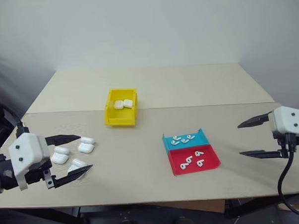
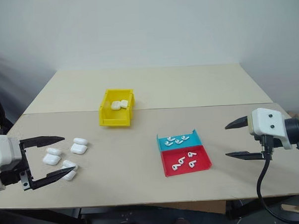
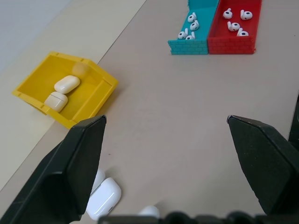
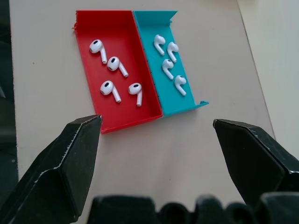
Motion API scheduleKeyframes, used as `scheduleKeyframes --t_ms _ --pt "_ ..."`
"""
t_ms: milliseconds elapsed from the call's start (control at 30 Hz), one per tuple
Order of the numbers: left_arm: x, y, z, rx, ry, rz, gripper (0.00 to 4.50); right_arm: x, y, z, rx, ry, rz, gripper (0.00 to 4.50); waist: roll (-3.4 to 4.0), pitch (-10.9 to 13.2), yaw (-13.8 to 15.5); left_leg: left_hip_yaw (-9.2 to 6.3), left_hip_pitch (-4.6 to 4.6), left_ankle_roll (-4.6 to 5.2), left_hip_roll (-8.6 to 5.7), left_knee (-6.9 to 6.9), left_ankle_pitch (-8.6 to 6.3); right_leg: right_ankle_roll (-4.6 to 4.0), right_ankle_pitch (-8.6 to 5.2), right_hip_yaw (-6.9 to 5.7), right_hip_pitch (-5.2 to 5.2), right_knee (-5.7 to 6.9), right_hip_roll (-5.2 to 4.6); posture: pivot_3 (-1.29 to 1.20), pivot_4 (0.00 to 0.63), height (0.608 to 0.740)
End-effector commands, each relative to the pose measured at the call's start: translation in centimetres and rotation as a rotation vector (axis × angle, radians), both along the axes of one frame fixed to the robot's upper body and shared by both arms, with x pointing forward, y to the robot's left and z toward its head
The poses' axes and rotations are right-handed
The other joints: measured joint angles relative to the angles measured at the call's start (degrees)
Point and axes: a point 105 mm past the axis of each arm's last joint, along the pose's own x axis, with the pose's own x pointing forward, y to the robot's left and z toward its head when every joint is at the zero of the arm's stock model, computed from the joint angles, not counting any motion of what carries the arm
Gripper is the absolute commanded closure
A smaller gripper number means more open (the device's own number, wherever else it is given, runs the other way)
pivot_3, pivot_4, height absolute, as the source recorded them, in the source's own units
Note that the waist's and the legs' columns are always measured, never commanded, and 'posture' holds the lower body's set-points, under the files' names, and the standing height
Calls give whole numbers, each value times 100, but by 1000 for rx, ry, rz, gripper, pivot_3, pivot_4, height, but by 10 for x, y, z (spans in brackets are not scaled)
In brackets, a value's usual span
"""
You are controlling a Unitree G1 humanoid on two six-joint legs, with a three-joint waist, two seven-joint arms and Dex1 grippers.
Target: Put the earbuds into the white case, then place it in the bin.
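Note:
Several earbuds point(image 4: 113, 64) lie in a red tray point(image 4: 88, 21), and several more point(image 4: 167, 66) in the teal tray point(image 4: 187, 105) joined to it, right of the table's middle. Several open white cases point(image 1: 59, 158) lie loose near the table's front left. My left gripper point(image 1: 86, 152) hangs over them, open and holding nothing. The yellow bin point(image 1: 121, 121) stands behind them, toward the middle, with two cases point(image 1: 123, 104) inside. My right gripper point(image 1: 239, 140) is open and bare, off to the right of the trays and pointing toward them.
The beige table point(image 1: 153, 87) has a seam across it running under the bin. A white wall rises past its far edge. A black cable point(image 1: 284, 178) hangs from my right wrist over the table's front right.

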Motion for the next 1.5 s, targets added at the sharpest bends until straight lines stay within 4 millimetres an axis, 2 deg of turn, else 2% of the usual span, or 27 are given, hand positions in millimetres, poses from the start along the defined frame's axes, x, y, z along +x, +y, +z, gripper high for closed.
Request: scheduleKeyframes --t_ms 33,167,300,633,733,900,1000,1233,1500 --pt "-3 0 8 -18 -30 32 0 2 2 9 3 -47 15 66 0 0 3 0 -1 0 0 0 0 0 0 0 -2 1 0 0 150 740" --pt "-1 0 13 -26 -94 60 0 4 2 9 3 -53 12 66 -1 0 8 2 -7 0 0 0 0 1 1 2 -4 0 0 0 150 740" --pt "-4 -2 8 -3 -79 68 0 5 3 8 -3 -52 13 66 0 0 9 2 -8 0 -1 0 0 0 2 2 -6 1 0 0 150 740" --pt "6 18 -3 134 10 370 0 9 4 4 -18 -49 13 66 -2 0 8 2 -8 0 -1 0 0 1 2 5 -11 4 2 0 150 740" --pt "5 25 -8 150 162 475 0 5 5 1 -17 -27 7 66 -6 2 8 1 -9 0 -1 0 1 1 2 6 -14 6 3 0 150 740" --pt "4 41 -19 227 435 669 0 -1 5 -15 -25 29 -16 66 -18 5 13 0 -8 0 -5 0 1 6 2 7 -15 8 1 0 150 740" --pt "17 53 -27 199 541 761 0 -3 7 -23 -15 51 -21 66 -16 4 7 -1 -7 0 -6 0 1 10 4 10 -13 12 4 0 150 740" --pt "42 54 -52 228 704 781 0 0 7 -31 -15 62 -32 66 -21 4 -3 -3 -19 0 -7 1 1 26 21 15 -24 15 9 0 150 740" --pt "57 50 -62 241 787 772 0 0 4 -33 -25 62 -51 66 -24 6 19 -6 -39 1 -10 1 1 37 29 13 -36 13 9 0 150 740"
